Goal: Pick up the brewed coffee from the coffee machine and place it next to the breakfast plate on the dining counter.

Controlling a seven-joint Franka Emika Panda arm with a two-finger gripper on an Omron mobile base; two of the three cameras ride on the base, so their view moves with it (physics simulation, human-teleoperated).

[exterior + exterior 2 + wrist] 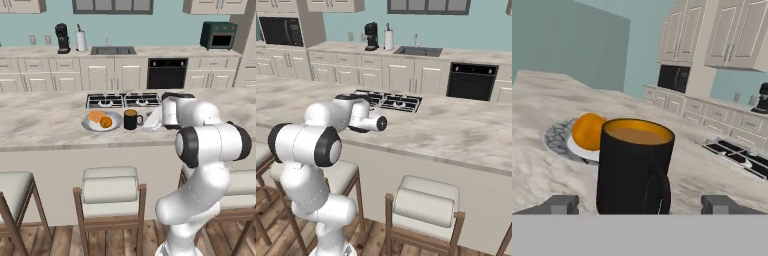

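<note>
You are in a kitchen with a teal wall and pale cabinets, and the long marble dining counter (45,117) runs across the middle, with white-cushioned stools (110,187) on its near side. Far away on the left of the back counter stands the coffee machine (62,38), beside a paper-towel roll (81,40).

On the dining counter, left of the middle, lies the breakfast plate (89,126) with its round orange fruit and a flat, light-orange food. Just to the right of it stands the brewed coffee (131,119), upright, very close to the plate rim; I cannot tell if they touch. Behind them is the black hob (122,100).

To the right of the mug is the gripper (640,202). In the hand view its two fingertips (559,204) stand wide apart, one on each side of the mug, and they hold nothing. The mug appears to rest on the counter by itself.

So the step in hand, as I judge it, is the retreat. You do it well if you pull the hand straight back along its own axis, away from the mug. Keep the fingers wide until they pass the mug's handle (657,192), which faces the hand. Do not swing sideways early, because one finger can tip the mug and spill the coffee.
</note>
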